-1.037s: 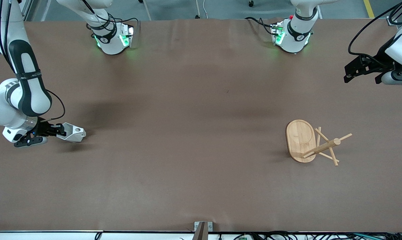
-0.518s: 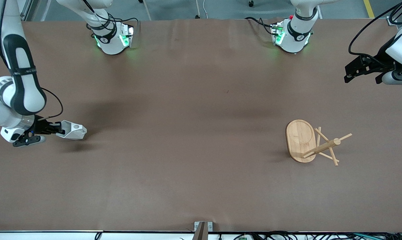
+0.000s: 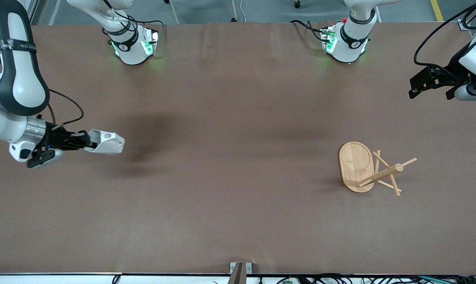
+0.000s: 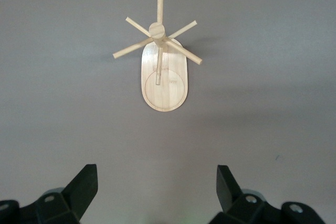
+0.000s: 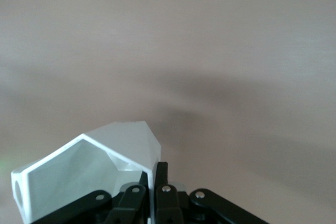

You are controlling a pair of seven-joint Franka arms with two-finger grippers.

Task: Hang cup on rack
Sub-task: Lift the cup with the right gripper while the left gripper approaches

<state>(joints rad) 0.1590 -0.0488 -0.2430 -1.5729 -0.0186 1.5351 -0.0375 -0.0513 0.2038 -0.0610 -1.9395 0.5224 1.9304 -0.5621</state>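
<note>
Your right hand [image 3: 86,141] is clamped on the small white faceted cup [image 3: 105,141], in the air well apart from the light bamboo rack [image 3: 370,167]. Your left hand [image 3: 429,85] waits spread apart, well above the rack toward the left arm's end of the brown counter [image 3: 238,197].

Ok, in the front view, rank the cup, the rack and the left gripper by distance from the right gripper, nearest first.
1. The cup: clamped in the right gripper, lifted over the right arm's end of the table.
2. The rack: standing toward the left arm's end.
3. The left gripper: open, waiting over that end's edge.

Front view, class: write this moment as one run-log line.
right claw: shut on white faceted cup, lifted over table | left claw: open, waiting | bamboo peg rack: empty
</note>
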